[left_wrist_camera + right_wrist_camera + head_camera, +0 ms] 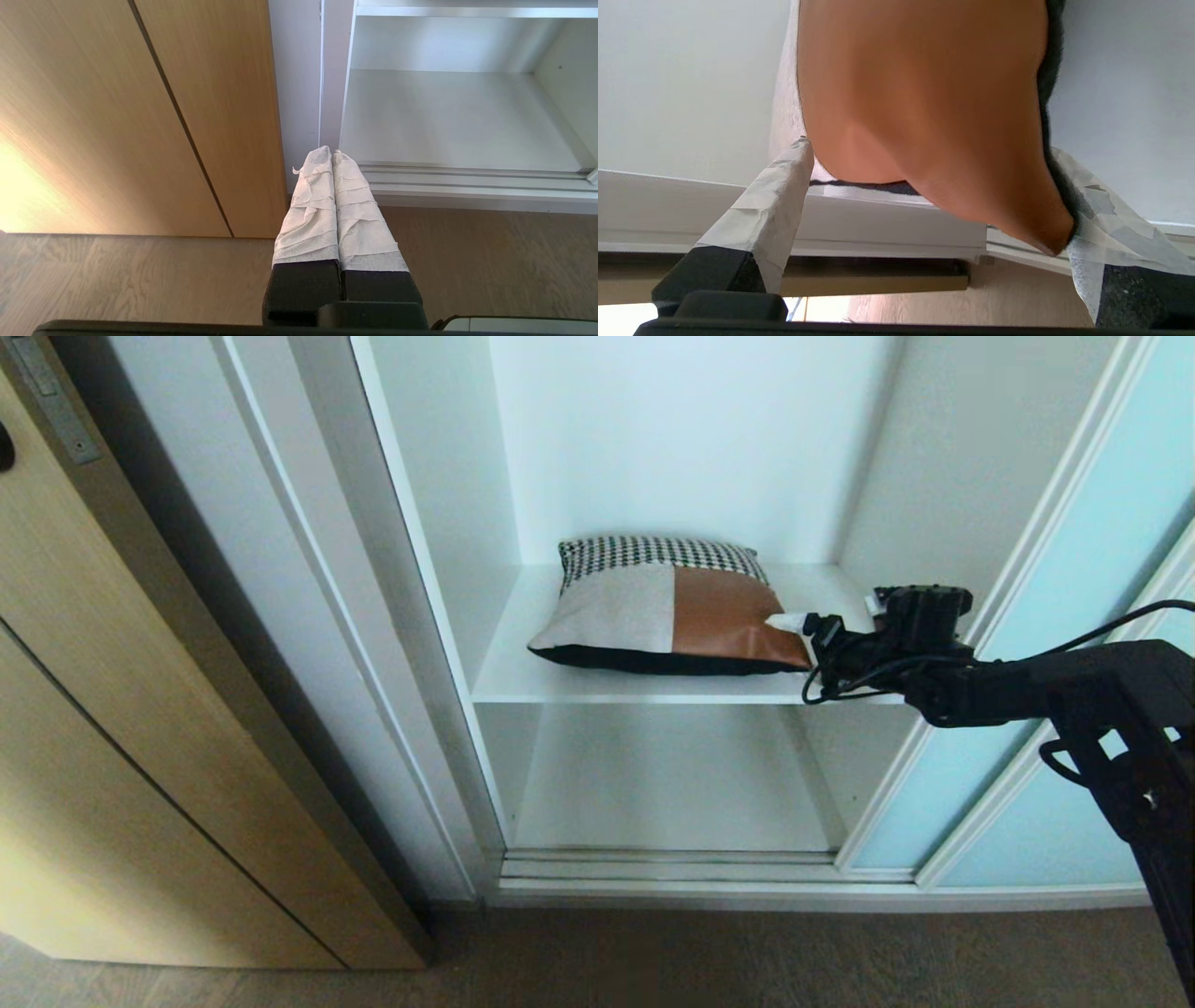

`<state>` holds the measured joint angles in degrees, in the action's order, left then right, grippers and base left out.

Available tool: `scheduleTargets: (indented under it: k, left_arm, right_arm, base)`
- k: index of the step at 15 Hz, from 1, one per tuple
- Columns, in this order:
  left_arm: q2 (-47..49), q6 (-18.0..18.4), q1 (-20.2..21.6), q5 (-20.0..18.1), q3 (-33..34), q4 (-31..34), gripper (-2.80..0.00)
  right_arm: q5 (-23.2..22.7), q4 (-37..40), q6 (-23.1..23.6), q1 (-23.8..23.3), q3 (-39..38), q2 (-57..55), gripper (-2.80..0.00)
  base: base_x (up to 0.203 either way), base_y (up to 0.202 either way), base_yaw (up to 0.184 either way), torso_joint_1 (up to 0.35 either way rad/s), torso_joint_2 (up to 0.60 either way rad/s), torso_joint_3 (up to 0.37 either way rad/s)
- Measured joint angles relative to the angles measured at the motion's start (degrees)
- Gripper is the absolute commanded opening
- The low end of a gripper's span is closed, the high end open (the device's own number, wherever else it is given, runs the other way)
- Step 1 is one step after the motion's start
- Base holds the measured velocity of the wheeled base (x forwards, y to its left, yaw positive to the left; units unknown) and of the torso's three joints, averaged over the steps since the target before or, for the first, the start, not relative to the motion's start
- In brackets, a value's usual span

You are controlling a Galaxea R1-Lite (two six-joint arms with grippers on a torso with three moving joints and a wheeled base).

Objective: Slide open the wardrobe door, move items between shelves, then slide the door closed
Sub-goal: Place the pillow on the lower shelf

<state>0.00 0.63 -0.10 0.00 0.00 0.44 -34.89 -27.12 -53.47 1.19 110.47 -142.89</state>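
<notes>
One cushion point(667, 607) lies flat on the upper shelf point(523, 677) of the wardrobe, sliding door point(1074, 616) pushed aside. Right gripper point(794, 621) spread wide astride its brown leather corner; left gripper point(332, 156) pressed together, low by the floor.

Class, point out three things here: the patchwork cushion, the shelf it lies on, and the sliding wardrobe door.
patchwork cushion point(653, 607), head view, on its cream fabric panel.
shelf point(523, 672), head view, on the bare board left of the cushion.
sliding wardrobe door point(1055, 597), head view, on its frosted pale-blue glass.
</notes>
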Motion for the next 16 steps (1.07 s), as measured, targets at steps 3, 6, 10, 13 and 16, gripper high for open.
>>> scheduleTargets:
  k: [3,6,10,13,16]
  left_arm:
    - [0.00,-0.01,0.00,0.00,0.00,0.02,-2.80]
    - [0.00,-0.01,0.00,0.00,0.00,0.02,-2.80]
    - [0.00,0.00,0.00,0.02,0.00,0.01,-2.80]
    - [0.00,-0.01,0.00,0.01,0.00,0.02,-2.80]
    - [0.00,-0.01,0.00,0.02,0.00,0.02,-2.80]
  right_arm:
    - [-0.14,-0.10,0.02,1.00,-0.06,-0.14,0.00]
    - [-0.05,-0.51,0.02,1.46,0.06,-0.35,0.00]
    - [0.73,-0.96,0.10,1.62,0.52,-0.95,-2.80]
    - [0.77,-1.69,0.60,1.51,0.58,-1.30,-2.80]
    - [0.80,-4.01,0.68,1.46,0.57,-2.09,-2.80]
  base:
    - [0.000,0.000,0.000,0.000,0.00,0.000]
    - [0.000,0.000,0.000,0.000,0.00,0.000]
    - [0.000,0.000,0.000,0.000,0.00,0.000]
    - [0.000,0.000,0.000,0.000,0.00,0.000]
    - [0.000,0.000,0.000,0.000,0.00,0.000]
